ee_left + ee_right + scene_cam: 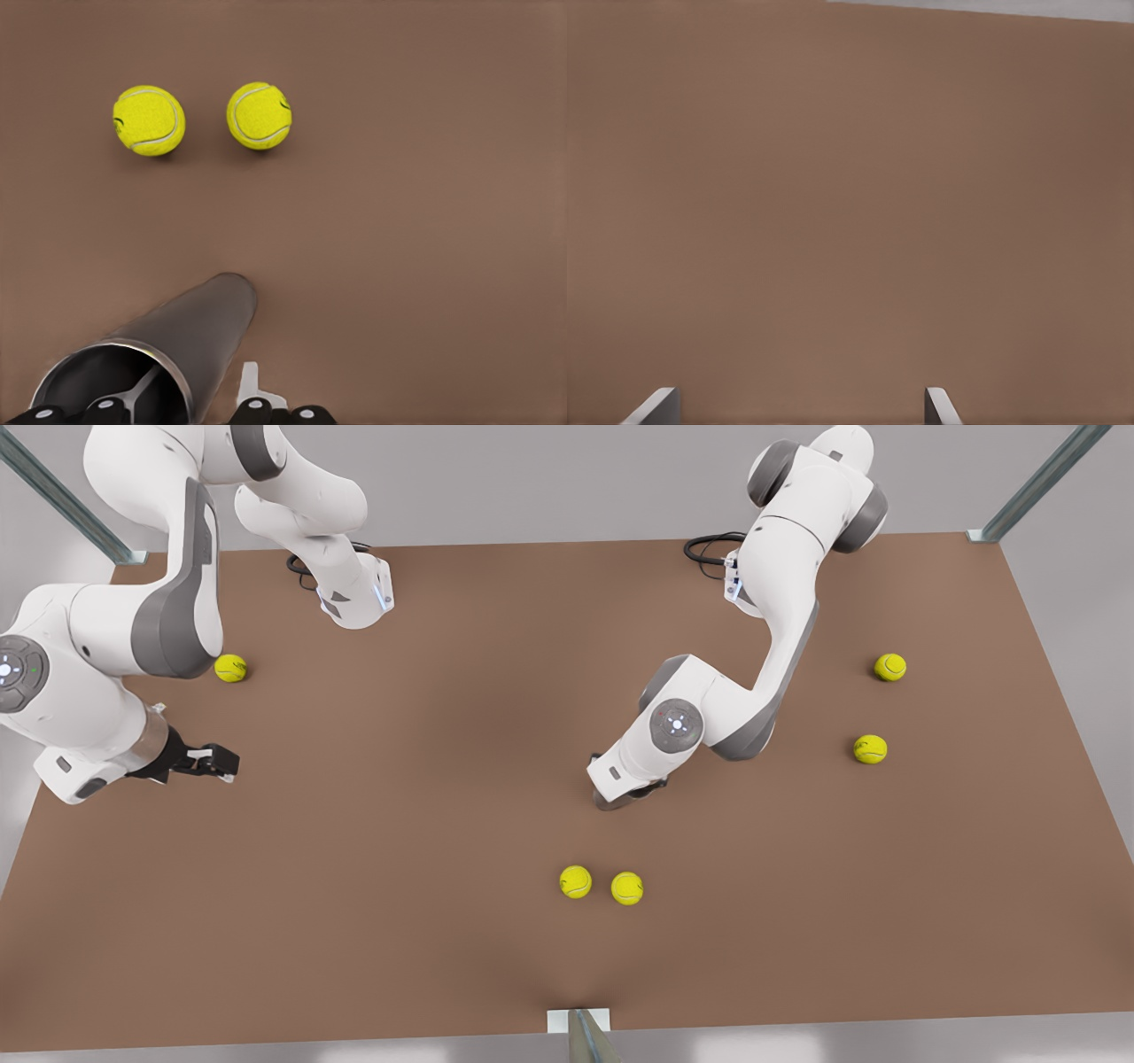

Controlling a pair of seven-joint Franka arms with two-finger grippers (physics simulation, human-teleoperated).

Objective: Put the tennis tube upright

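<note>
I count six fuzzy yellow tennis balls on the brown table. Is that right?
Not quite. The front view shows five yellow tennis balls on the brown table, not six: one near the waiting right gripper, two near the left gripper at the grey metal tube, and two at that view's right.

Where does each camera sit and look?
Front view: overhead, looking down on the brown table and both white arms.
Left wrist view: on the left gripper, fingers straddling the rim of the grey metallic tennis tube, facing two yellow tennis balls.
Right wrist view: on the open right gripper, facing the table.
Shared: front view also shows those balls.
</note>
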